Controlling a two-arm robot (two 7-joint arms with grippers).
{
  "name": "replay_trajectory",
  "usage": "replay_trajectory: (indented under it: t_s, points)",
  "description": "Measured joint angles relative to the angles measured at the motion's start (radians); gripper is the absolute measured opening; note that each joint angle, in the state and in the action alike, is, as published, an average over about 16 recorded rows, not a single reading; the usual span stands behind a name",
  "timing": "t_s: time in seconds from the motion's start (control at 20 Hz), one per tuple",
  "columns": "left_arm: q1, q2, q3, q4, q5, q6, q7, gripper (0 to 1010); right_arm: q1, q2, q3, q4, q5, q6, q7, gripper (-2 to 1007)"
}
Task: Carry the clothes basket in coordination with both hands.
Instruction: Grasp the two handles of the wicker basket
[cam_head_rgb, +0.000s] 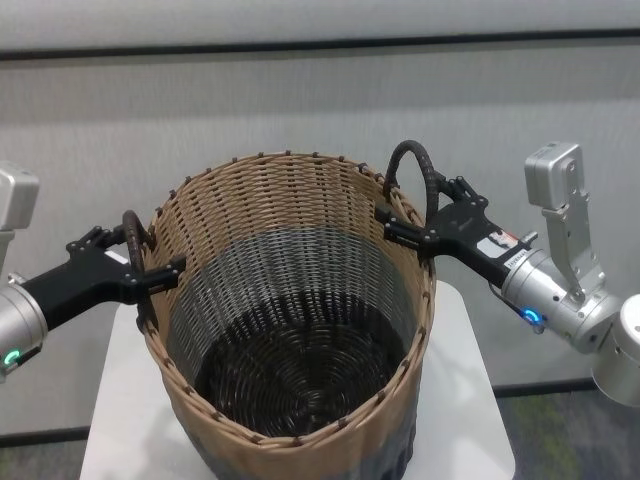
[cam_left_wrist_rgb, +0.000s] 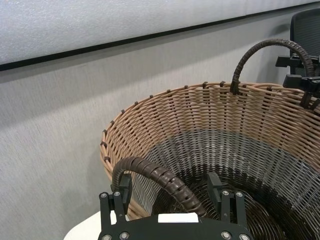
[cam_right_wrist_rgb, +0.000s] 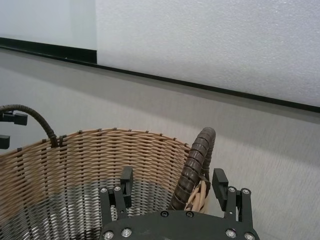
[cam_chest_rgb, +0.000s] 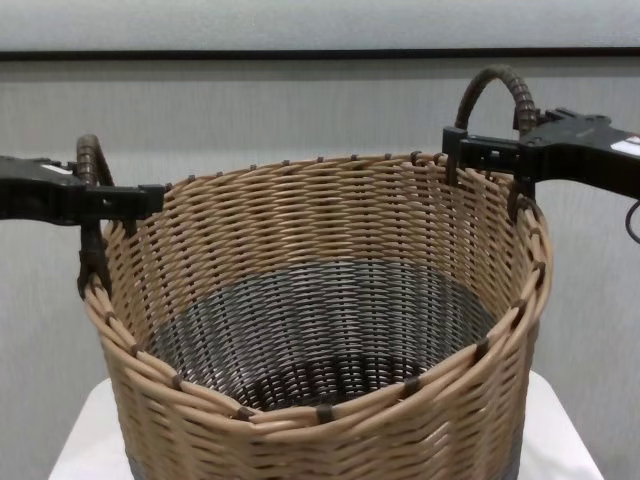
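The clothes basket (cam_head_rgb: 290, 310), round wicker with a tan top and a grey lower band, stands on a small white table (cam_head_rgb: 475, 400); its base is hidden. My left gripper (cam_head_rgb: 140, 262) is open at the left rim, one finger on each side of the dark brown left handle (cam_left_wrist_rgb: 160, 177). My right gripper (cam_head_rgb: 425, 212) is open at the right rim, its fingers straddling the upright right handle (cam_right_wrist_rgb: 197, 160). In the wrist views there are gaps between fingers and handles. The chest view shows both grippers, left (cam_chest_rgb: 110, 200) and right (cam_chest_rgb: 490, 150), level with the rim.
A grey wall with a black strip (cam_head_rgb: 320, 45) stands close behind the basket. The white table is barely wider than the basket. A dark chair back (cam_left_wrist_rgb: 306, 25) shows beyond the right arm. Grey floor (cam_head_rgb: 570, 430) lies beside the table.
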Motion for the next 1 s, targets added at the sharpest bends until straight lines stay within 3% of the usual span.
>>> replay_trajectory:
  t_s: [1.0]
  points:
    - [-0.003,-0.001,0.0,0.005,-0.001,-0.003,-0.003,1000,-0.003,-0.009,0.01,0.0,0.003,-0.004,-0.012,1005]
